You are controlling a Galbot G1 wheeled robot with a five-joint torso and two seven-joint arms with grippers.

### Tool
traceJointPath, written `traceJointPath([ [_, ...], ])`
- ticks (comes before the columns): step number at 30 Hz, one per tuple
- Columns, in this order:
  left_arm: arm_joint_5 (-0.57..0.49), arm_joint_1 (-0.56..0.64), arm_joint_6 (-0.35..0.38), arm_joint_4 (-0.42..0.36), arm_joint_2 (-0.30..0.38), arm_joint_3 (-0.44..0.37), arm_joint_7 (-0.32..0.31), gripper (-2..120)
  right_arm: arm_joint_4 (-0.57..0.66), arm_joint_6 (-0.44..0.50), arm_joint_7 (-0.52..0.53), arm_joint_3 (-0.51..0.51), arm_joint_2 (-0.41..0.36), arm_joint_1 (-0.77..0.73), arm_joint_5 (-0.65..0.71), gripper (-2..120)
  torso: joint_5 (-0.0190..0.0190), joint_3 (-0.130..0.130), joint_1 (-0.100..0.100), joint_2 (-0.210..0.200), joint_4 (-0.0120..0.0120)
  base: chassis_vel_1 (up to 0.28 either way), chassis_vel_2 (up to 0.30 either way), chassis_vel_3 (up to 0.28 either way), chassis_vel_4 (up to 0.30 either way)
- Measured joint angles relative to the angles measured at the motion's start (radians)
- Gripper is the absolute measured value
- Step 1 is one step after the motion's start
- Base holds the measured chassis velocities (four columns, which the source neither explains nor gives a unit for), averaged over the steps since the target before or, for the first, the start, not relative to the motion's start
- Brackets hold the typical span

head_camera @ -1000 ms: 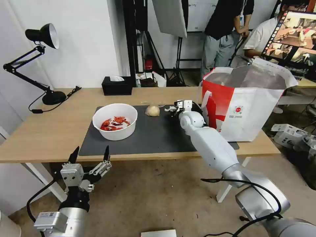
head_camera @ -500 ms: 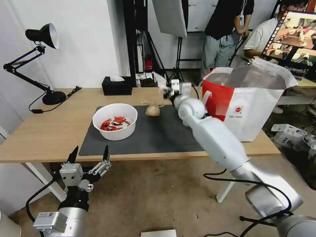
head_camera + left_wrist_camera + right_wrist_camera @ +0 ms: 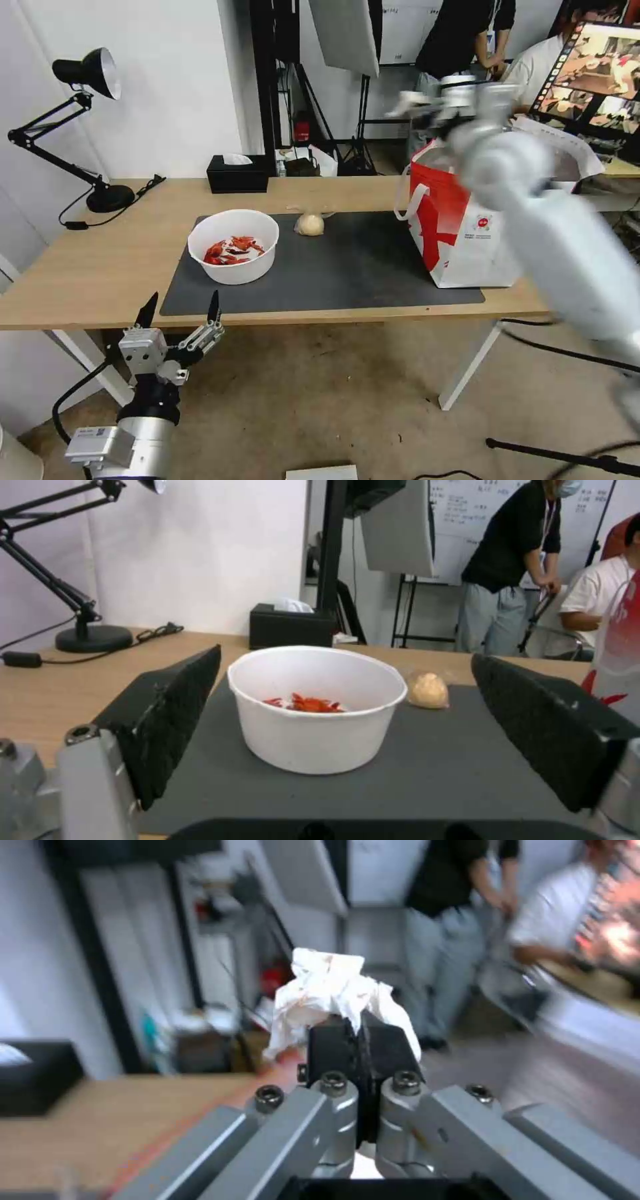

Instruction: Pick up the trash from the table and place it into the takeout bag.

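Note:
My right gripper [image 3: 427, 110] is raised above the near-left rim of the takeout bag [image 3: 467, 233], a white and red tote standing at the table's right end. It is shut on a crumpled white tissue [image 3: 333, 987], seen close in the right wrist view with the gripper [image 3: 360, 1032] clamped on it. A white bowl of red crayfish shells [image 3: 233, 246] sits on the dark mat [image 3: 347, 273], with a plastic-wrapped beige bun [image 3: 310, 223] to the right of it. My left gripper [image 3: 179, 312] hangs open in front of the table's front edge, facing the bowl [image 3: 317, 707] and bun [image 3: 427, 690].
A black tissue box [image 3: 237, 173] and a black desk lamp [image 3: 100, 193] stand at the back of the light-wood table [image 3: 80, 267]. People and a monitor [image 3: 593, 73] are behind the bag. Light stands rise beyond the table's far edge.
My right arm has swung up and to the right from the mat, carrying the tissue to above the bag's rim. The left arm has stayed where it was.

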Motion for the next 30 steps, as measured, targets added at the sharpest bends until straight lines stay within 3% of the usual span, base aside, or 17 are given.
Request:
traceJointPath([
  [2,0.0,0.0,0.0,0.0,0.0,0.001,0.0,100,0.005,-0.005,0.006,0.01,-0.013,-0.014,0.018,2,0.0002,0.0,0.0,0.0,0.0,0.0,0.0,0.0,0.0],
  [3,0.001,0.0,0.0,0.0,-0.002,0.005,0.0,100,0.017,-0.012,0.03,0.032,-0.042,-0.045,0.07,10,0.0003,0.0,0.0,0.0,0.0005,0.0,0.0,0.0,0.0],
  [5,0.002,0.0,-0.001,0.0,-0.002,0.007,0.0,100,0.021,-0.013,0.038,0.038,-0.049,-0.052,0.091,14,0.0,0.0,0.0,0.0,0.0006,0.0,0.0,0.0,0.0],
  [7,0.018,0.002,-0.013,0.0,-0.003,0.013,0.001,100,0.025,-0.013,0.069,0.055,-0.07,-0.065,0.157,25,-0.0002,0.0,0.0,0.0,0.0011,0.0,0.0,0.0,0.0],
  [16,0.032,0.004,-0.022,0.0,-0.014,0.015,0.002,100,0.054,-0.007,0.056,0.09,-0.15,-0.09,0.187,53,-0.0004,0.0,0.0,0.0,0.0008,0.0,0.0,0.0,0.0],
  [20,0.032,0.006,-0.028,-0.001,-0.017,0.013,0.002,100,0.224,0.063,-0.035,0.204,-0.248,-0.235,0.204,76,-0.0006,0.0,0.0,0.0,0.0009,0.0,0.0,0.0,0.0],
  [23,0.029,0.007,-0.029,-0.001,-0.019,0.016,0.002,100,0.319,0.115,-0.097,0.251,-0.285,-0.34,0.187,84,-0.001,0.0,0.0,0.0,0.0005,0.0,0.0,0.0,0.0],
  [24,0.029,0.007,-0.029,-0.001,-0.019,0.016,0.002,100,0.319,0.115,-0.097,0.251,-0.285,-0.34,0.187,84,-0.001,0.0,0.0,0.0,0.0005,0.0,0.0,0.0,0.0],
  [28,0.021,0.007,-0.029,-0.001,-0.026,0.02,0.0,100,0.556,0.213,-0.102,0.282,-0.254,-0.592,0.071,99,-0.0007,0.0,0.0,0.0,0.0015,0.0,0.0,0.0,0.0],
  [30,0.02,0.009,-0.029,-0.001,-0.026,0.019,-0.001,100,0.584,0.239,-0.113,0.302,-0.237,-0.651,0.02,100,-0.0006,0.0,0.0,0.0,0.0017,0.0,0.0,0.0,0.0],
])
